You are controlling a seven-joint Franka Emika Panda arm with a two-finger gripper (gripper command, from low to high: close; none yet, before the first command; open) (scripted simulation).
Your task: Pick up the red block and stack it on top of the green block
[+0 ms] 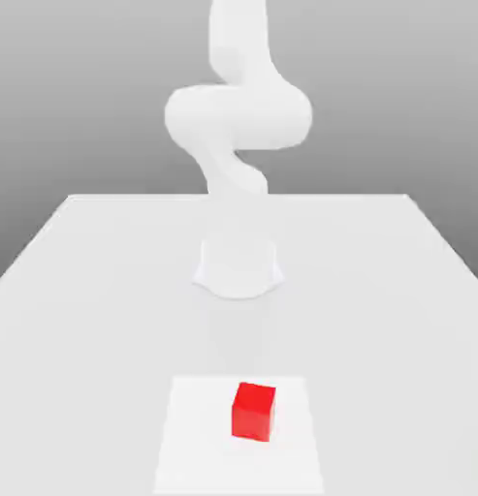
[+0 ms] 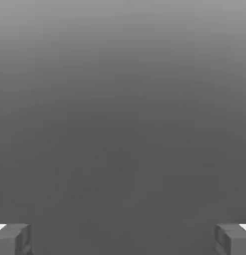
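Red block (image 1: 253,412) sits apart; the gripper (image 2: 123,240) gapes wide, seemingly holding nothing.

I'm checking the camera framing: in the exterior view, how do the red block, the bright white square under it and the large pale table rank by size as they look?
1. Table
2. Bright white square
3. Red block
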